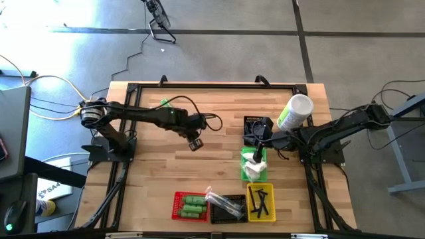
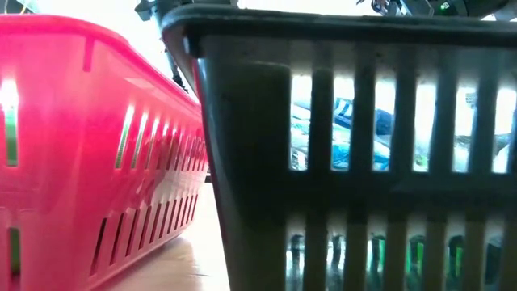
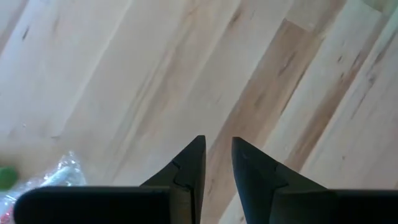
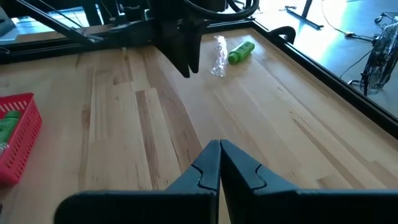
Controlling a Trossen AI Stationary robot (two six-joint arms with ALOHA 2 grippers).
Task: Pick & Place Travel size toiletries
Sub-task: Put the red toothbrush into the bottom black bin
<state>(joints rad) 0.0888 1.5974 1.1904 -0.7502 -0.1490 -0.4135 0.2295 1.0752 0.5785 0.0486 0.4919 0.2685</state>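
Note:
The travel size toiletries are sorted into baskets: green bottles (image 1: 190, 204) in the red one, a clear-wrapped toothbrush (image 1: 217, 197) across the near black one, black combs (image 1: 261, 201) in the yellow one, white packets (image 1: 254, 167) in the green one. A loose green bottle (image 4: 240, 52) and a clear-wrapped item (image 4: 219, 55) lie on the table near its far edge. My left gripper (image 3: 217, 149) hangs over bare wood at mid-table, pointing down, its fingers a narrow gap apart with nothing between them. My right gripper (image 4: 219, 147) is shut and empty, hovering right of centre.
Red (image 1: 176, 214), black (image 1: 234, 215) and yellow (image 1: 251, 211) baskets line the near edge, with a green basket (image 1: 244, 174) behind them. A second black basket (image 1: 251, 122) and a white round canister (image 1: 296, 110) stand at the far right. Bare wood lies at the table's left and centre.

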